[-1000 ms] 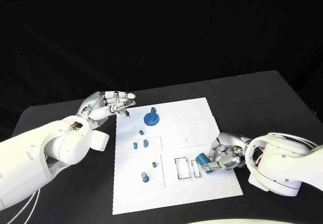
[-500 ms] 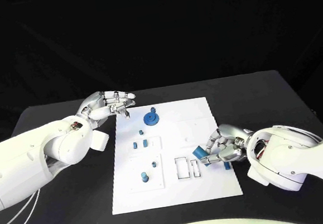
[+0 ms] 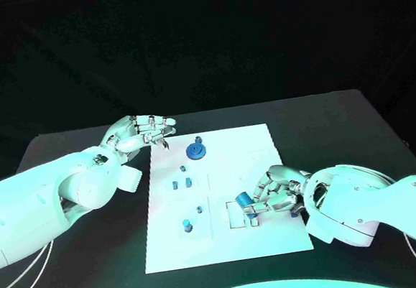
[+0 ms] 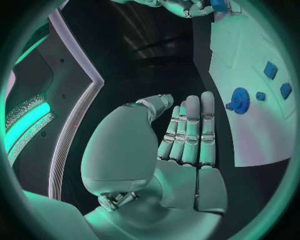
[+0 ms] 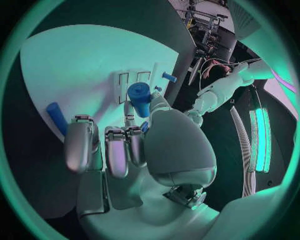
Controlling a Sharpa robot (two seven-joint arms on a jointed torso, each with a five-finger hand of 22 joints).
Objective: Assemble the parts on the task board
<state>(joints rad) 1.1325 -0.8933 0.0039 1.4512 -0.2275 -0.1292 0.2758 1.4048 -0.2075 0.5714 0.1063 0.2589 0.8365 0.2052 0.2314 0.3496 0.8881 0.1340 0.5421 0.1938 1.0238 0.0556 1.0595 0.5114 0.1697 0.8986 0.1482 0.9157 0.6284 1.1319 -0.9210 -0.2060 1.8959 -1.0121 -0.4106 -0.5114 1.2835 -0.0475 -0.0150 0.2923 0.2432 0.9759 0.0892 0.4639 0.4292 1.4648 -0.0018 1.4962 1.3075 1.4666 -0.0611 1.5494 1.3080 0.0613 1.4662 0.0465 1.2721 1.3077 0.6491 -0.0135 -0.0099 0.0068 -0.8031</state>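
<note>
- the white rectangular task board (image 3: pixel 256 148) lies in the middle of the black worktop (image 3: pixel 73 152), its long sides running away from the robot.
- the right hand (image 3: pixel 276 194) rests over the near right part of the board, fingers curled round a short blue cylinder (image 3: pixel 243 200), which it holds tilted well above the board.
- in the right wrist view the same blue cylinder (image 5: pixel 139 96) sits between the thumb and the fingertips (image 5: pixel 119 150), close to two narrow rectangular slots (image 5: pixel 130 80) cut in the board.
- beside the hand, at the board's right edge, lies a second small blue peg (image 5: pixel 55 116), partly hidden by the fingers in the head view.
- the left hand (image 3: pixel 142 133) hovers off the board's far left corner, holding nothing; its fingers lie close together and slightly bent, and the left wrist view shows them straight, side by side (image 4: pixel 190 132).
- near that hand a round blue gear with a raised hub (image 3: pixel 197 150) stands on the far part of the board.
- down the board's left half sit small blue pieces: one single (image 3: pixel 184 168), a pair of blocks (image 3: pixel 180 185), a small stud (image 3: pixel 197 209) and a peg (image 3: pixel 187 226).
- nothing stands between the right hand and the slots.
- no writing or label is readable on the board or parts.
</note>
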